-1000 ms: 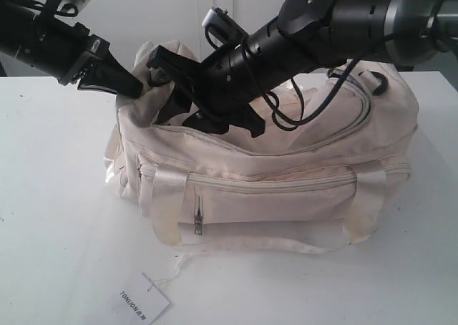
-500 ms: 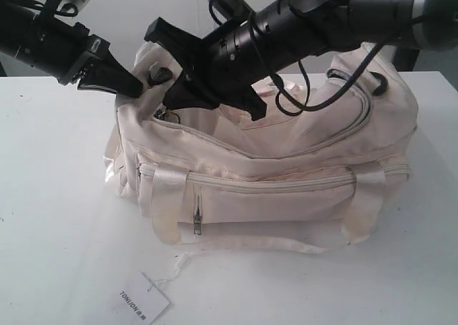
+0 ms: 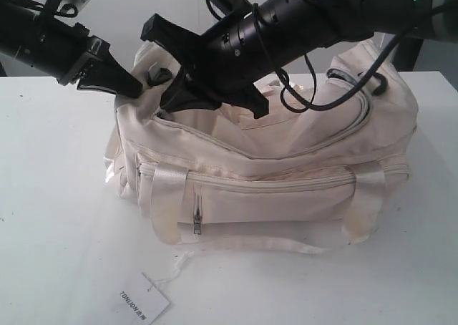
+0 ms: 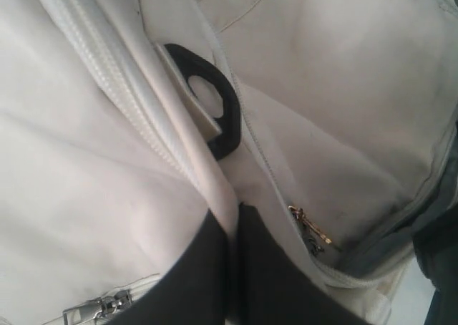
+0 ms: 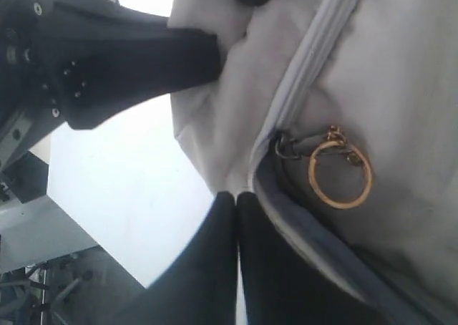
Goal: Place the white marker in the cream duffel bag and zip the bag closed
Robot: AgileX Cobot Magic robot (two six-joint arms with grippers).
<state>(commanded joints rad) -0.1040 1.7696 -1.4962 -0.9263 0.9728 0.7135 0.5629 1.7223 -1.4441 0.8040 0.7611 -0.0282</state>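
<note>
- Nearest me, a white paper tag lay flat on the white table, tied by a thin string that ran back towards the bag.
- Behind it the cream duffel bag sat on the table with its long axis running left to right. Its pocketed side faced near, and a small grey zip pull hung on that side.
- The bag's right end bulged up full, while its left end was drawn up into a peak.
- At that left end the left gripper had its claw clamped on a fold of the cream cloth, just beside a black strap ring.
- The right gripper reached across from the right over the top of the bag. Its two fingers were pressed together at the lip of the top opening.
- A gold ring pull lay free, just beside those fingers, on the grey zipper. I could not tell whether the fingers nipped any cloth.
- Dark grey lining showed inside the lip there, so the top zip stood unclosed at the left end.
- The white marker I could not make out in any view.
</note>
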